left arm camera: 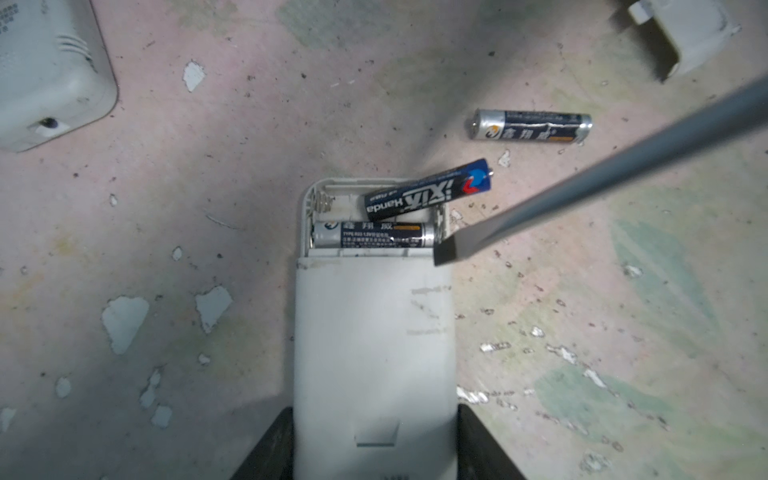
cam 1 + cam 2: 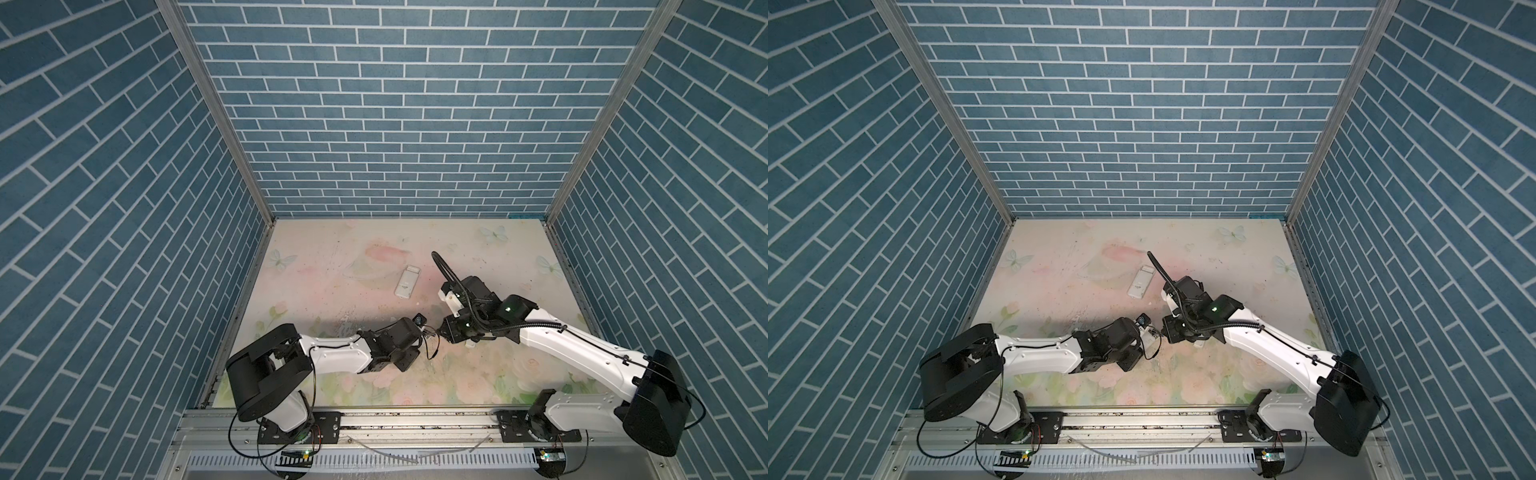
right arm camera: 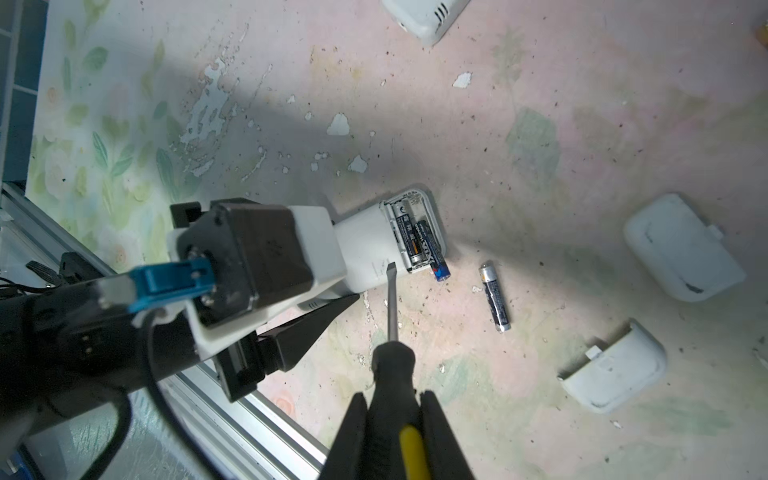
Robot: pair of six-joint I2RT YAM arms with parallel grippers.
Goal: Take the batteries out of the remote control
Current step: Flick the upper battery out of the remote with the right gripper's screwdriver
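Note:
My left gripper [image 1: 374,411] is shut on the white remote control [image 1: 374,332], which lies face down on the table with its battery bay uncovered. One battery [image 1: 374,235] lies seated in the bay. A second battery [image 1: 428,191] is tilted, one end sticking out over the bay's rim. A third battery [image 1: 532,126] lies loose on the table beside the remote. My right gripper [image 3: 393,395] is shut on the black-and-yellow screwdriver [image 3: 390,299]. Its flat tip [image 1: 446,251] hovers at the bay's edge, by the seated battery's end. In both top views the grippers meet at mid-table.
Two white cover plates [image 3: 681,249] [image 3: 615,370] lie on the table beyond the loose battery. A second white remote [image 2: 406,281] [image 2: 1140,282] lies further back. The aluminium front rail [image 3: 249,399] runs close behind the left gripper.

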